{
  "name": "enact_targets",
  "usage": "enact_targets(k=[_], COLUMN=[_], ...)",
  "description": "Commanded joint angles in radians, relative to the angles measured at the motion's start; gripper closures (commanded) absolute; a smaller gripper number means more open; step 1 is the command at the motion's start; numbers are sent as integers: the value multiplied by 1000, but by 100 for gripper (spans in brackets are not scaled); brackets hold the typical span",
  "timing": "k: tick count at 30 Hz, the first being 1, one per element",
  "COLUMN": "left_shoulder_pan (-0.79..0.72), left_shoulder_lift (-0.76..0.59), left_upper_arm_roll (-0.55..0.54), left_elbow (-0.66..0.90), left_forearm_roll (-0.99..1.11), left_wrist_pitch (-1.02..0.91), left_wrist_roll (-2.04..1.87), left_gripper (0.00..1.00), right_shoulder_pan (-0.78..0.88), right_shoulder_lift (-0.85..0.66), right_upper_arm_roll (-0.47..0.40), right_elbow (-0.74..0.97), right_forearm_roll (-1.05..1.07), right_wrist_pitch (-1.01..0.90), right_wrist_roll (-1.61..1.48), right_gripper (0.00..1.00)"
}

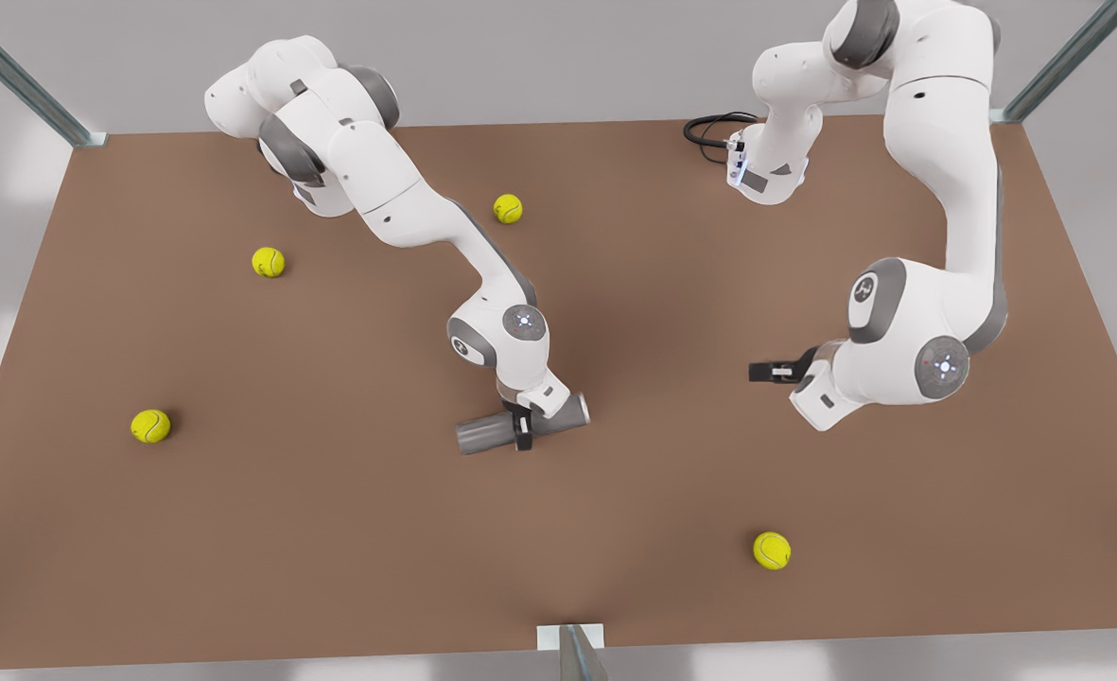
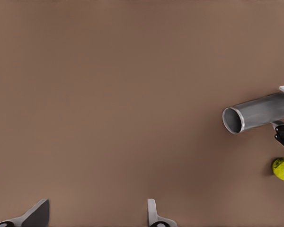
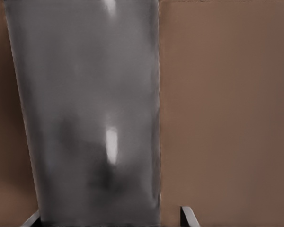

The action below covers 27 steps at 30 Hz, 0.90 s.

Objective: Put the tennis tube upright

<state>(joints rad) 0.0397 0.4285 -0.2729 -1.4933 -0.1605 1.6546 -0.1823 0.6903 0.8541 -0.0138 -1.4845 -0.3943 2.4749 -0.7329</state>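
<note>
Brown table (image 1: 236, 530), and the right arm bends low over its middle, right gripper (image 1: 523, 427) open around the tennis tube (image 1: 487, 434), which lies on its side there. The left gripper (image 1: 774, 371) hangs level at the front view's right, fingers spread, holding nothing.

Five yellow tennis balls (image 1: 150, 426) (image 1: 268, 262) (image 1: 508, 209) (image 1: 772, 550) are scattered well apart on a brown table (image 1: 671, 492); a black cable (image 1: 709, 129) is coiled at its far edge.
</note>
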Motion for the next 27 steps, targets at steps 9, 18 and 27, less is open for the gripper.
enact_targets(k=[9,18,27], left_shoulder_pan=[26,13,-92], left_shoulder_lift=[96,259,394], left_upper_arm_roll=[-85,-138,-157], left_elbow=[-4,1,5], left_forearm_roll=[-159,-410,-475], left_wrist_pitch=[191,501,771], left_wrist_roll=[78,262,129], left_gripper=[0,0,0], right_shoulder_pan=[9,-357,-546], right_shoulder_lift=[-133,-461,-906], right_upper_arm_roll=[17,-6,-54], right_elbow=[-57,67,18], right_forearm_roll=[0,121,322], right_wrist_pitch=[-165,-892,-1211], right_wrist_roll=[-59,342,851], right_gripper=[0,0,0])
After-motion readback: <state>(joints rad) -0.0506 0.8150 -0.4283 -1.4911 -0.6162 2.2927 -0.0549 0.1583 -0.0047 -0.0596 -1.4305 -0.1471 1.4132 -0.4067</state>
